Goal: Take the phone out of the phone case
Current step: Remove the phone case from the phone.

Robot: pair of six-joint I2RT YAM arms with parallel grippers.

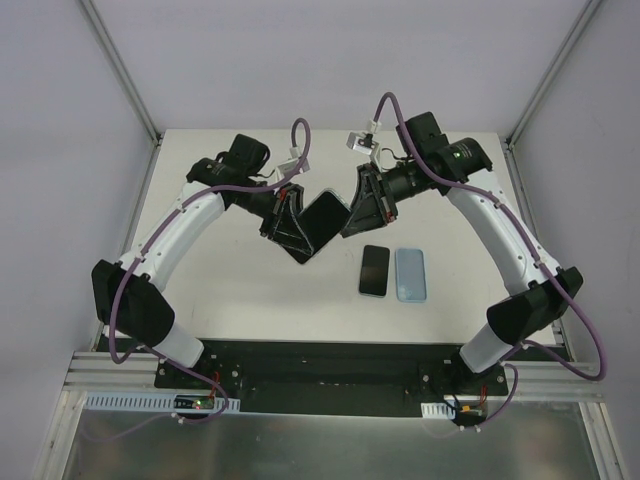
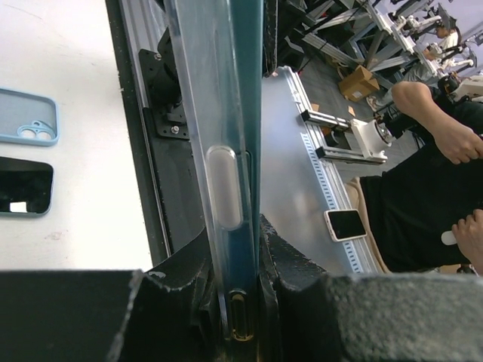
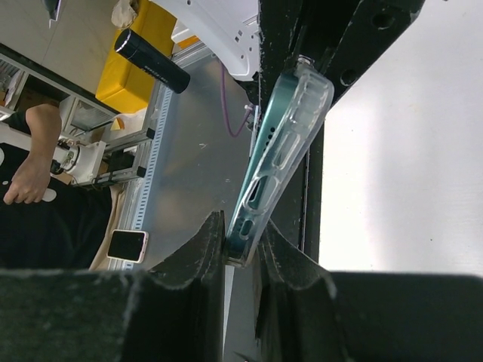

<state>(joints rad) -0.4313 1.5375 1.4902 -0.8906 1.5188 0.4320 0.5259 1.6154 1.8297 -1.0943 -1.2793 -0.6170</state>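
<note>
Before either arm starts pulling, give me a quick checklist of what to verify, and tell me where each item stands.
1. Left hand shut on the phone: ok.
2. Right hand shut on the same phone, at its end: ok.
3. Phone held off the table, between the two hands: ok.
4. Phone out of the clear case: not ok, the case wraps its edge.
5. Case lip already lifted anywhere: cannot tell.
6. Black phone and blue case lying flat on the table, apart from the held phone: ok.
</note>
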